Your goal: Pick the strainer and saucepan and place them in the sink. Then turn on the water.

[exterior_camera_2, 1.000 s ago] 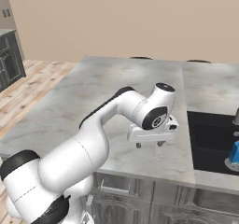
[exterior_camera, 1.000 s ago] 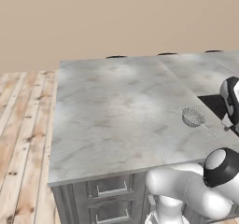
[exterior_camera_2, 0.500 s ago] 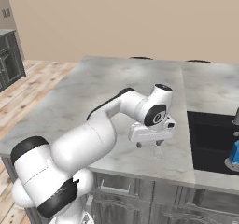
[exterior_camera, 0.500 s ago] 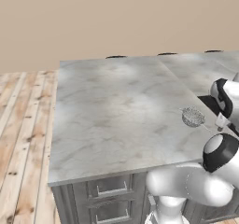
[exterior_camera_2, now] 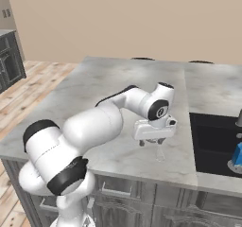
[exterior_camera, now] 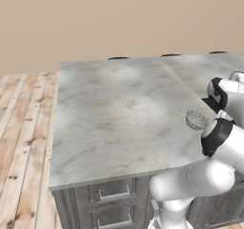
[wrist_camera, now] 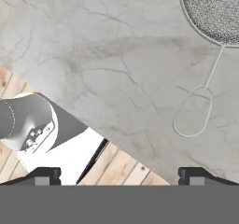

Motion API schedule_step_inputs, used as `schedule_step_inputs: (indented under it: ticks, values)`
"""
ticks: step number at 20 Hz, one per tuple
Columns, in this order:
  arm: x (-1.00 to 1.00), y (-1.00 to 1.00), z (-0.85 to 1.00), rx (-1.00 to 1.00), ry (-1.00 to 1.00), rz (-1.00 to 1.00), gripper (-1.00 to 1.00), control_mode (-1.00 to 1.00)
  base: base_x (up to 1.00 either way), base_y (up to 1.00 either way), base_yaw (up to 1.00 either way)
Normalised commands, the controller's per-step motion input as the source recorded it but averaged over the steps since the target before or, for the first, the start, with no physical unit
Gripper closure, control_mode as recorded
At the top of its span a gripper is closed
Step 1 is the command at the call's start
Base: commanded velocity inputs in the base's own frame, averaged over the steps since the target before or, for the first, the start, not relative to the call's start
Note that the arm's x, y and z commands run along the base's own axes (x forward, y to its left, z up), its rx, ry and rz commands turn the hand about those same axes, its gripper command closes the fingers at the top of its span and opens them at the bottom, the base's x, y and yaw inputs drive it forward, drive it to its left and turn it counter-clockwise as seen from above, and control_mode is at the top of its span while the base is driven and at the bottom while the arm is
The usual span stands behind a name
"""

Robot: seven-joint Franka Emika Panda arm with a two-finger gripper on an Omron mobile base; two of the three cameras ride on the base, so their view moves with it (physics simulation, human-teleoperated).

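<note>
Silvery mesh strainer is lying ahead of our gripper, which we are holding released above marble countertop.

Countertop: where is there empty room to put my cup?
The countertop is bare from its left edge to the strainer. It is crowded on the right: strainer, open gripper above it, then the sink.
</note>
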Motion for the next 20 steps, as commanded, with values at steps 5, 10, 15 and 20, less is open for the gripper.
schedule_step_inputs:
  ticks: [5, 10, 15, 20]
  values:
    - [0.1, 0.0, -0.29, 0.06, 0.0, 0.07, -1.0, -1.0, 0.0, 0.0, 0.0]
    - [0.17, 0.0, -0.24, 0.02, 0.01, 0.06, -1.0, -1.0, 0.0, 0.0, 0.0]
    - [0.28, 0.0, -0.24, 0.0, 0.0, 0.03, -1.0, -1.0, 0.0, 0.0, 0.0]
    - [0.22, -0.04, -0.25, 0.04, 0.0, 0.0, -1.0, -1.0, 0.0, 0.0, 0.0]
